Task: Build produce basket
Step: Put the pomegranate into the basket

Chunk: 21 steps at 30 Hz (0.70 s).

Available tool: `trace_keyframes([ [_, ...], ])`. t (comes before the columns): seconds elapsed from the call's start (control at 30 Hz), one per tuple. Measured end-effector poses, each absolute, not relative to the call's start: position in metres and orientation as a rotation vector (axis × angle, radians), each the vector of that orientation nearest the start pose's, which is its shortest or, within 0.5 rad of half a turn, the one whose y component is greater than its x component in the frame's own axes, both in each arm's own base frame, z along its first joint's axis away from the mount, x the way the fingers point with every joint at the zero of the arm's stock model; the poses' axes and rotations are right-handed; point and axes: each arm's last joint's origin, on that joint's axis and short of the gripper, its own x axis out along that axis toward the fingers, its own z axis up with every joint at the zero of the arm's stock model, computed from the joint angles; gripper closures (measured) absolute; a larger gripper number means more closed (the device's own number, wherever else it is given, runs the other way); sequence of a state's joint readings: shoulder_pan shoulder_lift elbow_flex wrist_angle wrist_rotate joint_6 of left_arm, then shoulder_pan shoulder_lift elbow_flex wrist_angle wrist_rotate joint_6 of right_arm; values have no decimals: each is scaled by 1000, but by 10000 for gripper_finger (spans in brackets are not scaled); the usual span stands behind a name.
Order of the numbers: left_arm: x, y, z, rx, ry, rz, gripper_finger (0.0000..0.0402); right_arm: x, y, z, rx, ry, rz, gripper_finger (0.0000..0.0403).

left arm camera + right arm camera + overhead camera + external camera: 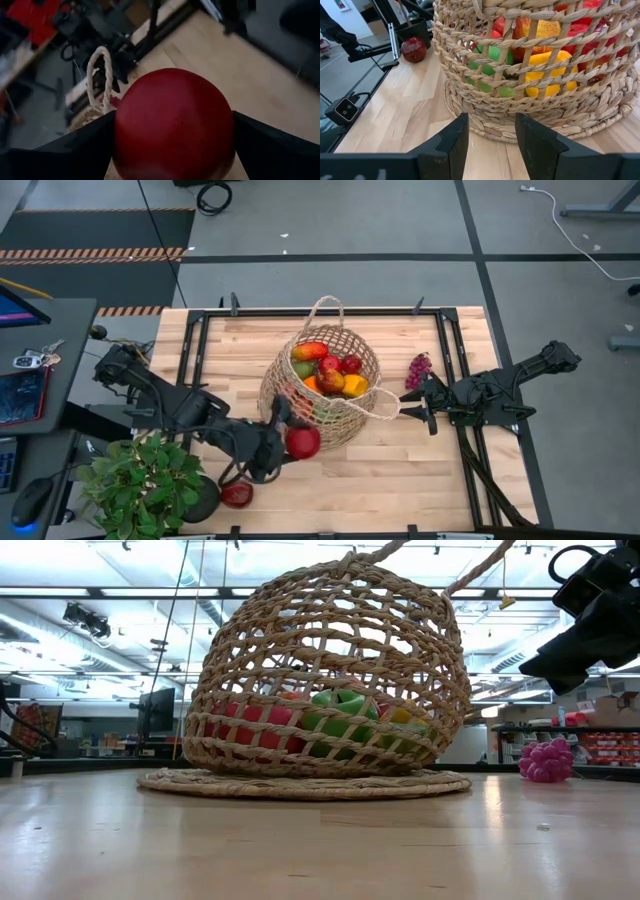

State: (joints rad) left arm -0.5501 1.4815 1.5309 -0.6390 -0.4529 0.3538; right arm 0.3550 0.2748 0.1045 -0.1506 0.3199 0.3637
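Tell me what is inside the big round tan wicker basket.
The tan wicker basket holds piled produce: a red-green mango, red fruits, a yellow-orange fruit and a green piece showing through the weave. Whatever lies beneath the pile is covered.

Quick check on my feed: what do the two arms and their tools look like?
Both arms are dark, nearly black, with jointed segments. The left tool and right tool each have two flat, matte black fingers with squared tips. Dark cables trail from the right arm's base.

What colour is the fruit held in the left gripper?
Deep red, a round fruit between the left gripper fingers; clearest in the left wrist view.
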Motion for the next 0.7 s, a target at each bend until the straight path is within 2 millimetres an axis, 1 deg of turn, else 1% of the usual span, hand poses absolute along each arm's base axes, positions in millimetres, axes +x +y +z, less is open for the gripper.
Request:
trace_keyframes([
  [0.13, 278, -151, 375, 807, 527, -227, 47, 104, 29, 163, 256, 301, -19, 236],
  [0.27, 283, -147, 373, 910, 534, -240, 47, 105, 29, 163, 257, 299, -19, 236],
  [0.53, 288, -137, 372, 1262, 525, -318, 47, 105, 29, 163, 257, 298, -19, 236],
  [0.63, 289, -136, 372, 1339, 517, -339, 47, 105, 29, 163, 257, 298, -19, 236],
  [0.7, 289, -136, 372, 1351, 516, -343, 47, 105, 29, 163, 257, 298, -19, 236],
])
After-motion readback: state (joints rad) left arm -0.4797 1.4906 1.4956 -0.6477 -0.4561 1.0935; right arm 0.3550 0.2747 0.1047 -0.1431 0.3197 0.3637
